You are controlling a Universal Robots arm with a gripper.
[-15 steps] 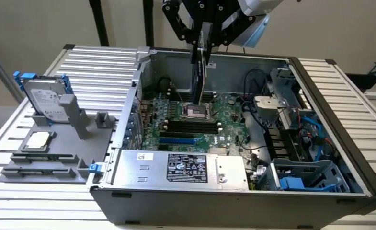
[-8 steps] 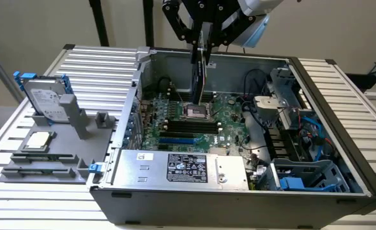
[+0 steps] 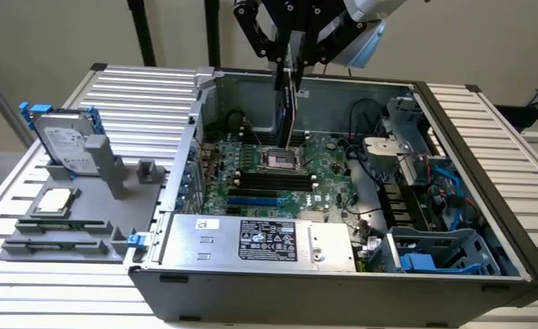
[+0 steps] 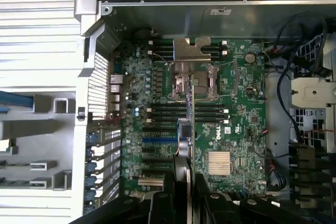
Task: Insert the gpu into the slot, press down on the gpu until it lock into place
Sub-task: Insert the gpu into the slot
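- while the gripper (image 3: 292, 63) hung above the open computer case (image 3: 342, 295), its two fingers were closed against the flat faces of the gpu (image 3: 292, 110), pinching the card by its upper end so that it hung upright and edge-on in the air.
- in the exterior view the gpu's lower end sat over the rear part of the motherboard (image 3: 328, 164), above the square silver processor socket (image 3: 281, 159); whether it touched the board could not be told.
- the slot (image 3: 253, 202), a bright-blue strip, lay nearer the front of the board, just past the black memory strips (image 3: 273, 181) and well apart from the card, which was not yet in it.
- in the wrist view the gripper (image 4: 189, 184) showed as two dark fingers either side of the gpu (image 4: 188, 148), whose thin edge ran as a line across the processor socket (image 4: 191, 82) and the memory strips (image 4: 163, 109); the slot's right end lay under that line too.
- a large silver labelled metal box (image 3: 260, 240) sat at the front of the case, near the slot.
- on the exterior view's left, a grey fixture (image 3: 95, 205) on the slatted tabletop (image 3: 58, 305) carried a hard drive in a blue frame (image 3: 68, 140) and a loose processor chip (image 3: 52, 201).
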